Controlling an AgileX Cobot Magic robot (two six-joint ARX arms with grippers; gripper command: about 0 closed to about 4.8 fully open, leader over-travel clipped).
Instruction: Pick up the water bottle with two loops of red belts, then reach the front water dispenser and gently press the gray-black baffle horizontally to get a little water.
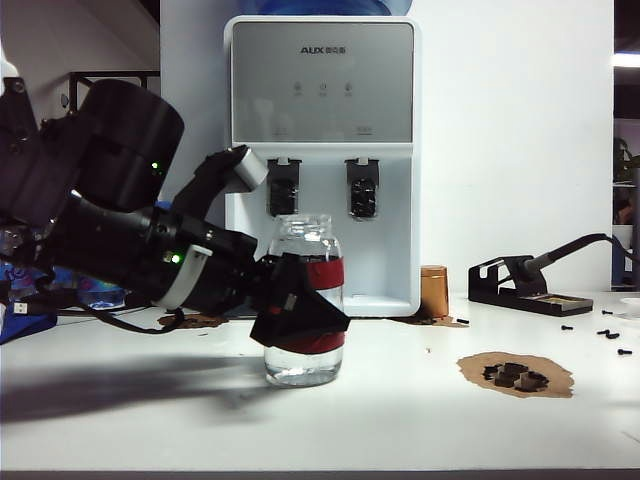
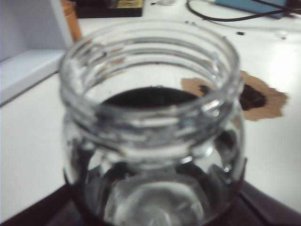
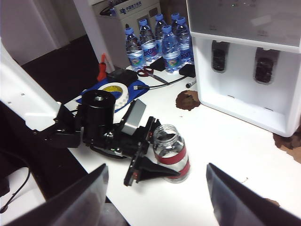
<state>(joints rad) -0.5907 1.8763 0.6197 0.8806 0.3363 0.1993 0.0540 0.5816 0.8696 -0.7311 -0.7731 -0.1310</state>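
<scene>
The water bottle (image 1: pixel 310 240) is clear glass with two red bands and stands upright on the white table, in front of the water dispenser (image 1: pixel 320 80). Its two gray-black baffles (image 1: pixel 283 190) (image 1: pixel 363 190) hang just behind the bottle's mouth. My left gripper (image 1: pixel 300 310) reaches in from the left. One finger lies on each side of the bottle's body, shut on it. In the left wrist view the bottle's open neck (image 2: pixel 150 117) fills the picture, with dark fingers (image 2: pixel 42 209) against its lower sides. My right gripper (image 3: pixel 157 207) hovers open and empty, well above the table, looking down on the bottle (image 3: pixel 170 150).
A copper cup (image 1: pixel 433 290) stands by the dispenser's right corner. A soldering-iron stand (image 1: pixel 520 285) sits further right. A brown patch with black parts (image 1: pixel 515 375) and loose screws (image 1: pixel 600 335) lie at right. Blue-capped bottles (image 3: pixel 155 40), scissors (image 3: pixel 150 73) and a tape roll (image 3: pixel 113 89) are behind the left arm.
</scene>
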